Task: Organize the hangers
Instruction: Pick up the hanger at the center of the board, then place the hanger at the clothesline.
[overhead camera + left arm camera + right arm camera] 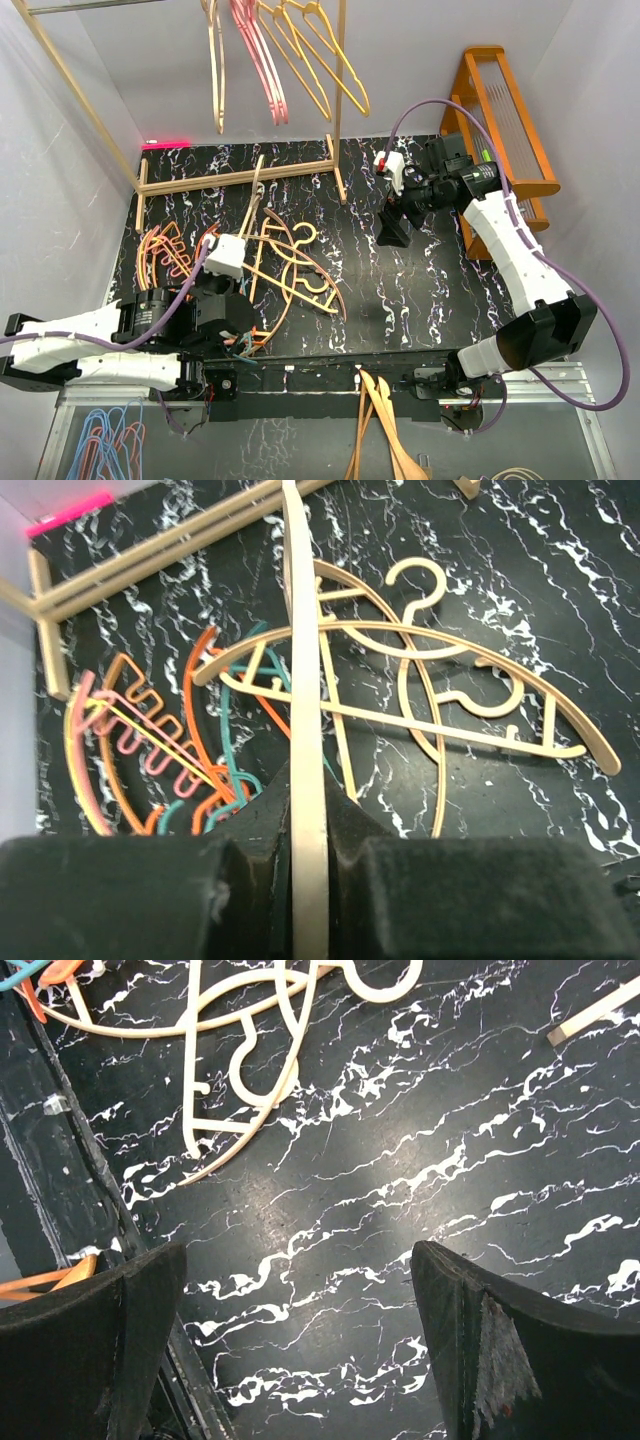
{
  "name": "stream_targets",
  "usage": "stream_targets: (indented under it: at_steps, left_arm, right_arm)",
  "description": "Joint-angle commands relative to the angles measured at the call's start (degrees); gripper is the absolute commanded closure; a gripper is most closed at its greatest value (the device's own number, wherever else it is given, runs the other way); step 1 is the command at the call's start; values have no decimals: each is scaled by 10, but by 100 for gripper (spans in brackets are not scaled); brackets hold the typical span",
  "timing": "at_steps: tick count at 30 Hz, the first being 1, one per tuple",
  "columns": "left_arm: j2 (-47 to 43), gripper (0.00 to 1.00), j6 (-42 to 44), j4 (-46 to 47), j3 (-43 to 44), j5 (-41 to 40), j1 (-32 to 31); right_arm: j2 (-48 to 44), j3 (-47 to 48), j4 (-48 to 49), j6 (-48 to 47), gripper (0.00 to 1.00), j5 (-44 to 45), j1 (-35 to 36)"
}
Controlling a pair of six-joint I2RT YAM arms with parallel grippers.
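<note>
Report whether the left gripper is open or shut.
Shut on a tan hanger: in the left wrist view, the left gripper clamps its bar with no gap either side.

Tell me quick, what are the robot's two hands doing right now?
Left gripper: closed, pinching a tan hanger between its pads.
Right gripper: open, holding nothing.

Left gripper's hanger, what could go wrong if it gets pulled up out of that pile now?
1. The left gripper pinches the tan hanger on one thin edge only, so the hanger may swing or slip.
2. In the left wrist view it crosses the loose hangers on the table, near an orange hanger. A hook could snag and drag them along.
</note>
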Motion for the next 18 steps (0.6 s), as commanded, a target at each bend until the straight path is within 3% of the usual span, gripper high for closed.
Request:
stream_targets:
  at_steps: [1,5,11,16,18]
  left_arm:
    - [-77,100,-28,81,-73,3,2]
    - [-188,100,43,190,-141,2,1]
    - [-181,100,45,233,-177,-25,1]
    - [-334,100,230,465,-283,-36,-6]
    - [-321,100,218,445,-278,-49,-20]
  right_arm:
    - [8,32,14,-16,1,-26,-4]
    - [10,36,9,-22,1,-28,-4]
    - [31,68,-29,-35,1,-34,-5]
    - [50,89,-59,-51,1,-52,-5]
    - [57,95,-67,-55,1,-54,-5]
